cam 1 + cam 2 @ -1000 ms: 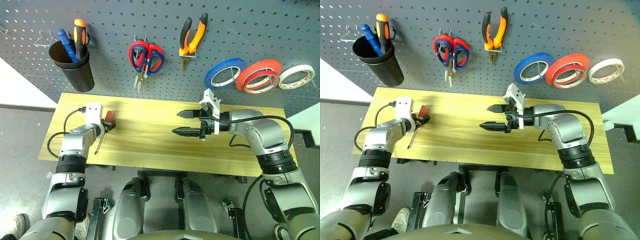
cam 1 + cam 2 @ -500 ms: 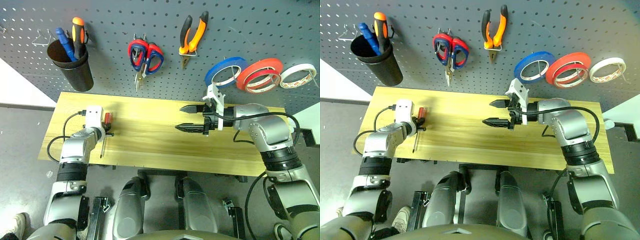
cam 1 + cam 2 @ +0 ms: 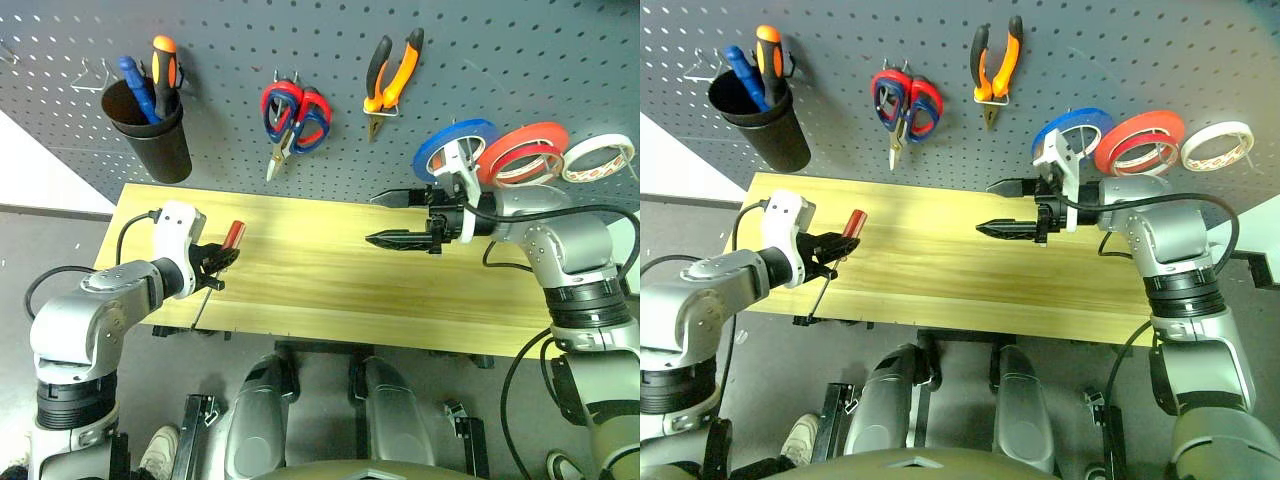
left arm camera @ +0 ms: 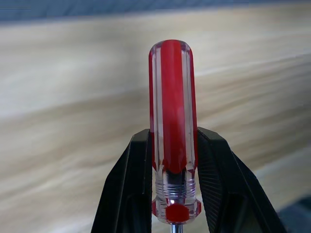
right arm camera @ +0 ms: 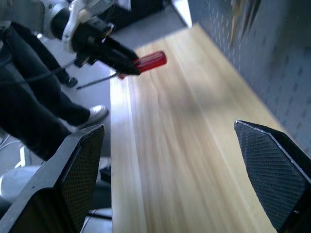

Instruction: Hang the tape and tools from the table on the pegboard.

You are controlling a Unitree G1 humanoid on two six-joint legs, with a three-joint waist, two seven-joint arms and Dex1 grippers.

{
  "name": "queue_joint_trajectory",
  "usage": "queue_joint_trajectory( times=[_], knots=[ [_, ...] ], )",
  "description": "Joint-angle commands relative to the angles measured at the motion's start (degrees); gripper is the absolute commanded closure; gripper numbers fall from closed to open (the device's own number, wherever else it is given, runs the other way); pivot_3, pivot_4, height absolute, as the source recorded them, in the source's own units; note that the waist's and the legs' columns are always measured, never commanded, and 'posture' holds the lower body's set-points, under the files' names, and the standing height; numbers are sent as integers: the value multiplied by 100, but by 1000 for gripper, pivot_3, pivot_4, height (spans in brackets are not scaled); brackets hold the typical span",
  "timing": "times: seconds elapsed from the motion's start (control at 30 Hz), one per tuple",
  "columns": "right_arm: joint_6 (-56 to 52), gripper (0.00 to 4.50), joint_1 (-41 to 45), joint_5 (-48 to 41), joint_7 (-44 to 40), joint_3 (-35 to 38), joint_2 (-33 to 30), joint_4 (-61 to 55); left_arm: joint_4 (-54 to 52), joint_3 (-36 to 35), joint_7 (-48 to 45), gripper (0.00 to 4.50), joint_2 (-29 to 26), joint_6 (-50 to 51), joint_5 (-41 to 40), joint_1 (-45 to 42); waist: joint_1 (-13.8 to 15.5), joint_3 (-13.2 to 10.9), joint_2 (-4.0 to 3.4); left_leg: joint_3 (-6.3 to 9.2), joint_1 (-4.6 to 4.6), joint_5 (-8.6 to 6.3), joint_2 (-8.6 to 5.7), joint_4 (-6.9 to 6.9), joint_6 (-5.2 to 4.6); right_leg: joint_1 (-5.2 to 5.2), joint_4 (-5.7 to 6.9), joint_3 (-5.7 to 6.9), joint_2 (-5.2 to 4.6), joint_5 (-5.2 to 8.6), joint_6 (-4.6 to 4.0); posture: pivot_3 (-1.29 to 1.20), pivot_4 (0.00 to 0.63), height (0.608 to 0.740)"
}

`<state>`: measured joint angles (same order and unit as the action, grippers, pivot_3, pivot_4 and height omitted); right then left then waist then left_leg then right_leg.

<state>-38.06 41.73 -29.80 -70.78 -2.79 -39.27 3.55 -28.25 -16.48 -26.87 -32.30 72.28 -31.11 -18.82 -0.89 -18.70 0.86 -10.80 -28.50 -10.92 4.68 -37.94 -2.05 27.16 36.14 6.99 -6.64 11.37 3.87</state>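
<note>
One screwdriver (image 4: 172, 131) sits nearest us, pinched low on its clear red handle between the two black fingers of our left gripper (image 3: 212, 262), lifted off the table (image 3: 300, 285) with its thin shaft hanging down past the front edge. We judge the hold risky: the jaws bite close to the collar, so most of the handle sticks out free, and a quick swing toward the wall could let it twist or slide out. The shaft could also knock the table's edge if we carry it low. Beyond it, our right gripper (image 3: 400, 218) hangs over the middle of the table, its two jaws spread wide on nothing; if both arms reach for the board together, we think they could cross. Farther back, on the pegboard (image 3: 520, 60), we count one black cup (image 3: 155, 135) holding two screwdrivers, one blue (image 3: 133, 82) and one orange (image 3: 164, 62). We also count one pair of scissors (image 3: 295, 112), one pair of pliers (image 3: 390, 75) and three rolls of tape, blue (image 3: 452, 148), red (image 3: 520, 150) and white (image 3: 597, 156). We see one empty wire hook (image 3: 92, 72) beside the cup; missing whichever holder we aim for would drop the tool.
</note>
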Motion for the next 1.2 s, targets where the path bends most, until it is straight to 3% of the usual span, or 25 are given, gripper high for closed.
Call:
queue_joint_trajectory(
  times=[0.03, 0.43, 1.0, 1.2],
  knots=[
    [-139, 0, 153, -356, -119, 465, -261, -322, -400, -493, 21, 3580, -155, 108, -339, -413, 7, 59, 8, 0, 0, 0, -6, -1, 0, -2, -2, 0, 4, -3, 2, 1, 148, 730],
    [-485, 0, 293, -1071, 135, 1338, -593, -630, 52, -579, -154, 3580, -241, -548, -860, -1760, -8, 529, 23, -3, 5, 3, -5, -9, 5, -12, -8, 0, 16, -9, 2, -48, 68, 730],
    [-61, 0, 537, -1073, 471, 1319, -275, -552, 3186, 72, -543, 3580, -498, -4483, 719, -3739, -160, 970, 5, -18, 31, 3, 3, -9, 5, -39, -6, 2, 36, -9, 1, -78, 21, 730],
    [-24, 0, 374, -1112, 581, 1382, -294, -689, 4073, 212, -552, 3580, -486, -5276, 1100, -3952, -211, 1037, 4, -20, 51, 3, 7, -6, 5, -52, -3, -1, 41, -8, 1, -100, 23, 730]
  ],
)
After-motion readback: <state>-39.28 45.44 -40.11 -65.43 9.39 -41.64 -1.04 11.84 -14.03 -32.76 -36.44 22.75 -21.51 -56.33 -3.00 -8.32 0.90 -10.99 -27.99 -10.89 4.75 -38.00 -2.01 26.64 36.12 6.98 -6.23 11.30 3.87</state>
